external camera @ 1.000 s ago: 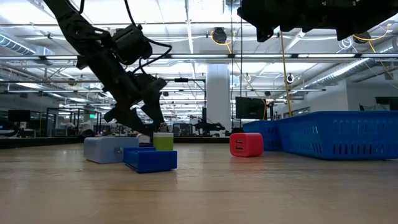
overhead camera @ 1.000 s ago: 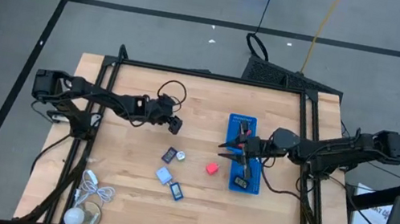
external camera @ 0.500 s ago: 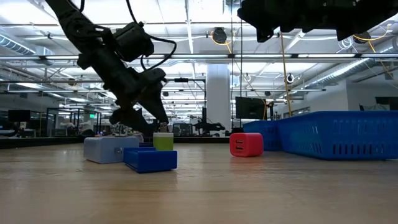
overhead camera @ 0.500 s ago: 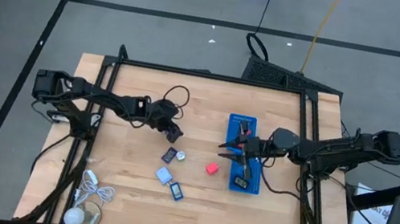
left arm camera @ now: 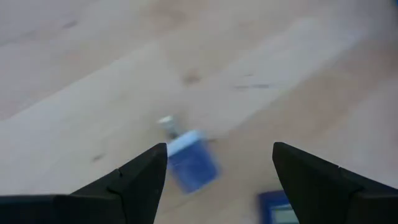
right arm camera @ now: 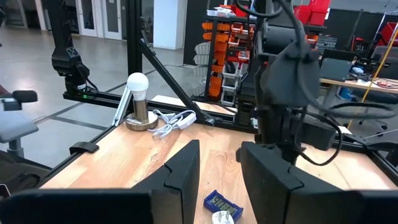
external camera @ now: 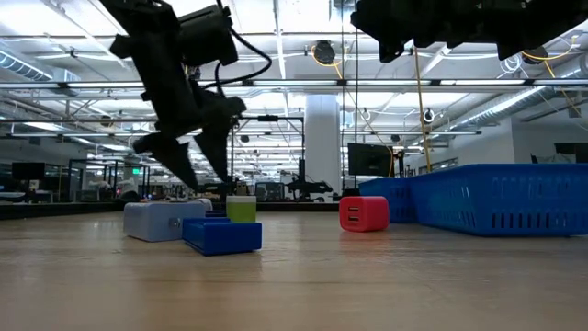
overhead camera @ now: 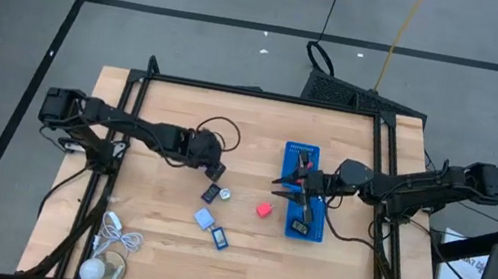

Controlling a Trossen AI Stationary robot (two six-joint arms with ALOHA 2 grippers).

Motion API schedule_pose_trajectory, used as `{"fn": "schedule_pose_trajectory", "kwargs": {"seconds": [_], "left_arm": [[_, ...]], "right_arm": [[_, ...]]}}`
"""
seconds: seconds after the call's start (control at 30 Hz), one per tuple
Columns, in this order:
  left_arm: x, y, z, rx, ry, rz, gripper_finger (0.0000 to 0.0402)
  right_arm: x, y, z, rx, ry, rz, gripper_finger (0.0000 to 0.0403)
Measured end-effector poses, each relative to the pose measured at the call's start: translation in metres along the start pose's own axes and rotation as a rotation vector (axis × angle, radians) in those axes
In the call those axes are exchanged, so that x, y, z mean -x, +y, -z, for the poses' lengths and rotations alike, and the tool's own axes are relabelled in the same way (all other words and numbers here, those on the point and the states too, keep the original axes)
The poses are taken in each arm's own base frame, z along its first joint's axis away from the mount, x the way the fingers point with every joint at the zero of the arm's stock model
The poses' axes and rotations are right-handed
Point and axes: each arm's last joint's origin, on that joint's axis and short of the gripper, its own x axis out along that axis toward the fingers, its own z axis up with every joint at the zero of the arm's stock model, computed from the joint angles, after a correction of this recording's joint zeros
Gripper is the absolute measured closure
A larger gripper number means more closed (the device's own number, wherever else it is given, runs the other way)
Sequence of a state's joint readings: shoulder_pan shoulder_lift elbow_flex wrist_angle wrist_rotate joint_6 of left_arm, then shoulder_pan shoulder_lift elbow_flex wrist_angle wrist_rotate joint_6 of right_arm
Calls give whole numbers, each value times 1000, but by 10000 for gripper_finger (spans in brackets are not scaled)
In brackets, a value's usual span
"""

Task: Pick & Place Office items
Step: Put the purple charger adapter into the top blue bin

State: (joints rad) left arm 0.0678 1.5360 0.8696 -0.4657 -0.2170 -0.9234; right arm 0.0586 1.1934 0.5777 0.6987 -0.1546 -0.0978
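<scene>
Several small office items lie on the wooden table: a black piece (overhead camera: 211, 193), a red block (overhead camera: 264, 209) (external camera: 364, 213), a pale grey-blue block (overhead camera: 203, 218) (external camera: 163, 221) and a blue one (overhead camera: 219, 238) (external camera: 220, 234). My left gripper (overhead camera: 214, 171) (external camera: 207, 175) (left arm camera: 217, 180) hangs open just above and beyond the black piece, touching nothing. A bluish block (left arm camera: 191, 163) shows between its fingers, blurred. My right gripper (overhead camera: 280, 186) (right arm camera: 217, 186) is open and empty over the left rim of the blue tray (overhead camera: 320, 167). A dark piece (overhead camera: 298, 227) lies in the tray.
A coiled white cable with a round white object (overhead camera: 103, 257) (right arm camera: 138, 99) sits at the table's near left corner. A small white round thing (overhead camera: 225, 194) lies beside the black piece. Blue trays (external camera: 496, 198) stand on the right. Bare wood shows along the far and near sides.
My left gripper has moved toward the table's near edge, closing on the group of small items, and has tipped so its fingers point more steeply down. The black cable loop on its arm has swung along with it. The items have stayed in place.
</scene>
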Motion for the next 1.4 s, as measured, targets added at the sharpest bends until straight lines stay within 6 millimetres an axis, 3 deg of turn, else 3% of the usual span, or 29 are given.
{"fn": "schedule_pose_trajectory", "kwargs": {"seconds": [0.2,0.67,1.1,1.4], "left_arm": [[0,6,5,75,-25,-117,105],[0,5,6,89,-15,-101,105],[-41,-2,15,64,80,-94,105],[-47,-1,16,41,95,-109,107]], "right_arm": [[0,0,0,0,0,1,298],[0,0,0,0,0,1,298],[0,0,1,-1,5,1,298],[0,0,1,-1,7,1,298]]}}
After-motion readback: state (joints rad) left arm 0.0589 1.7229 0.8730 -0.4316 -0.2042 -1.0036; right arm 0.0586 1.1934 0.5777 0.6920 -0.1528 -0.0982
